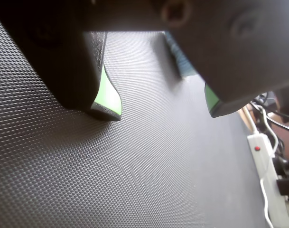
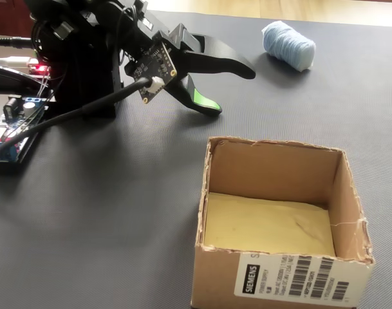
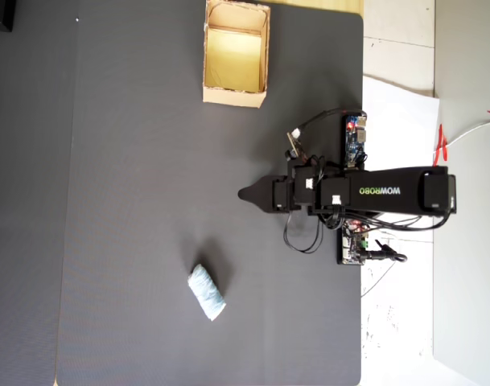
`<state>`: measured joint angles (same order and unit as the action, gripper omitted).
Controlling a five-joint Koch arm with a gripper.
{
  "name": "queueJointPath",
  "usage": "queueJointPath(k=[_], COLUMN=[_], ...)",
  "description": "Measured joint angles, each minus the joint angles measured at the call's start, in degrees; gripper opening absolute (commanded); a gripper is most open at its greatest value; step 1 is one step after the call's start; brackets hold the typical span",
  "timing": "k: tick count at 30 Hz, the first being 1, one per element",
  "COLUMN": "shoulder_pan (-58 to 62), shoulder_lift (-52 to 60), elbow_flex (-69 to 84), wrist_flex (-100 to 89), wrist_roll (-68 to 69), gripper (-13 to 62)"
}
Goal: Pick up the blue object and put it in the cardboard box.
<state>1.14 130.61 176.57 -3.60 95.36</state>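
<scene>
The blue object (image 2: 288,44) is a pale blue soft roll lying on the dark mat at the far right, well apart from the cardboard box (image 2: 273,172), which stands open and empty in front. Overhead, the blue object (image 3: 207,292) lies low and left of centre, and the cardboard box (image 3: 233,97) sits at the top. My gripper (image 2: 231,90) hovers low over the mat between them, open, with nothing between its green-padded jaws. In the wrist view the gripper (image 1: 161,104) spans bare mat, and a strip of the blue object (image 1: 182,61) shows beyond, half hidden by the right jaw.
The arm's base (image 2: 73,64) with circuit boards (image 2: 9,138) and cables stands at the left. A white power strip (image 1: 267,166) lies past the mat's edge in the wrist view. White paper (image 3: 397,121) borders the mat on the right overhead.
</scene>
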Motion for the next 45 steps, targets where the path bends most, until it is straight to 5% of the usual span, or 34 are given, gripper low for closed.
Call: queueJointPath(k=[35,45], shoulder_pan=[-36.74,-37.09], shoulder_lift=[0.00,-3.69], elbow_flex=[-1.93,-17.49], wrist_flex=[0.53,22.68], wrist_roll=[1.93,2.11], gripper=[32.9,33.0])
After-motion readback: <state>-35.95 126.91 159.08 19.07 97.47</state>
